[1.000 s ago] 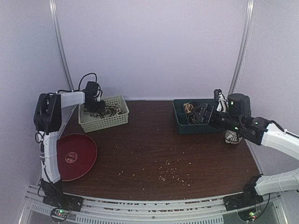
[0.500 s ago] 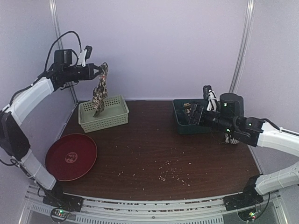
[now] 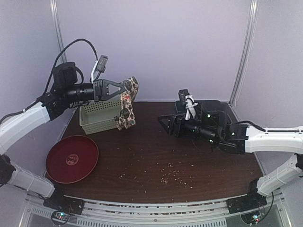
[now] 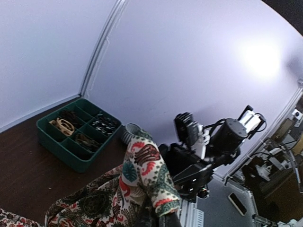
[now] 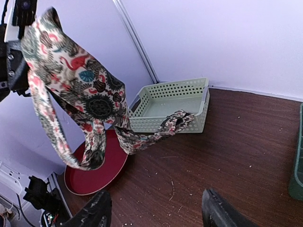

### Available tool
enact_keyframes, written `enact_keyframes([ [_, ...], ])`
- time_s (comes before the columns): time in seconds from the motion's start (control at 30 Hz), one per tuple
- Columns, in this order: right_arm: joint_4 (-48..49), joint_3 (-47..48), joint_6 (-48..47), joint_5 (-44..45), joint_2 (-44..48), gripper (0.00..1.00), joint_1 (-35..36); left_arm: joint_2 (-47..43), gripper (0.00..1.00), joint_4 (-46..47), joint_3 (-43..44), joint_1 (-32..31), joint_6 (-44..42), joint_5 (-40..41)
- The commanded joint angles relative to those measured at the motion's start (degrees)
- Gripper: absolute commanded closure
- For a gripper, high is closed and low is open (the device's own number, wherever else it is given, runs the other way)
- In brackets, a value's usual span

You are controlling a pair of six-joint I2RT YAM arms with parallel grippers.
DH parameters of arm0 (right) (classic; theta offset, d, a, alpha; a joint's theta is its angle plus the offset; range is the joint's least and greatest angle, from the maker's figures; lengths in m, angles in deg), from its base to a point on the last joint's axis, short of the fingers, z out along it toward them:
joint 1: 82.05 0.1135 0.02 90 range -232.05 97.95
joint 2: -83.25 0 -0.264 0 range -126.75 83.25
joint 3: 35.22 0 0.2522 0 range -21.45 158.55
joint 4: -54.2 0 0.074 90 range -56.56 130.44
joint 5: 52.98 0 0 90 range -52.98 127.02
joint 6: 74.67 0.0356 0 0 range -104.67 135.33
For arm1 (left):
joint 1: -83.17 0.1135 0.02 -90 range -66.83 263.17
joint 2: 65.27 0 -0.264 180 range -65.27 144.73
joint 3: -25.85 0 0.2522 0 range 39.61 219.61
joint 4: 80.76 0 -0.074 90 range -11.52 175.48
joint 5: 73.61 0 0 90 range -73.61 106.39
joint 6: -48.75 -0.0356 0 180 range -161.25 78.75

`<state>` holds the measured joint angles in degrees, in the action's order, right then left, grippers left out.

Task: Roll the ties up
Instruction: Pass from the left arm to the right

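Note:
A tie [image 3: 127,108] with a busy red, green, cream and black pattern hangs in the air from my left gripper [image 3: 128,89], which is shut on its upper part, just right of the basket. In the left wrist view the cloth [image 4: 142,175] drapes over my fingers at the bottom edge. In the right wrist view the tie [image 5: 71,90] hangs in a loop, and its narrow end [image 5: 182,120] reaches the front of the basket. My right gripper [image 3: 165,124] is open and empty, low over the table's middle, facing the tie; its fingers [image 5: 94,210] spread wide.
A pale green basket [image 3: 97,117] stands at the back left and a red plate [image 3: 71,158] lies at the front left. A dark green compartment tray [image 4: 75,135] with small items sits at the back right. Pale crumbs [image 3: 173,175] dot the table.
My left arm has swung the tie down and to the right, off the basket. My right arm has moved left from the green tray to the table's middle.

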<state>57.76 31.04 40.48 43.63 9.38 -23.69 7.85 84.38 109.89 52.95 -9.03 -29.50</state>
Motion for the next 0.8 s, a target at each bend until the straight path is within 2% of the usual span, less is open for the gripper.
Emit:
enact_keyframes([
  [0.0,6.7,2.6,-1.4,-3.8,-5.7,0.38,2.5,-1.4,1.00,16.6,-5.4,-1.3,12.4,-4.6],
  [0.1,12.6,2.0,-3.8,-6.5,-9.0,0.42,4.0,-1.6,1.00,17.4,-5.0,-1.9,14.0,-4.7],
  [0.2,19.1,-0.2,-10.6,-4.6,-10.7,0.42,6.0,-2.3,1.00,18.2,-4.3,-2.1,16.8,-5.1],
  [0.33,26.9,-3.9,-16.2,-3.8,-11.8,0.33,6.1,-4.3,1.00,19.1,-3.9,-2.4,20.0,-5.5],
  [0.4,30.9,-5.1,-17.5,-3.6,-13.2,0.23,6.1,-5.5,1.00,19.1,-4.4,-2.5,21.4,-5.0],
  [0.57,37.1,-3.9,-17.8,-8.5,-19.0,0.08,6.1,-7.9,1.00,21.0,-6.6,-2.7,24.5,-3.8],
  [0.67,37.5,-1.3,-17.7,-9.1,-22.6,0.06,6.1,-8.7,1.00,22.5,-7.2,-2.7,26.2,-3.9],
  [0.77,40.2,-0.6,-18.9,-4.8,-25.7,0.09,6.1,-9.5,1.00,23.0,-7.5,-2.8,27.3,-3.5],
])
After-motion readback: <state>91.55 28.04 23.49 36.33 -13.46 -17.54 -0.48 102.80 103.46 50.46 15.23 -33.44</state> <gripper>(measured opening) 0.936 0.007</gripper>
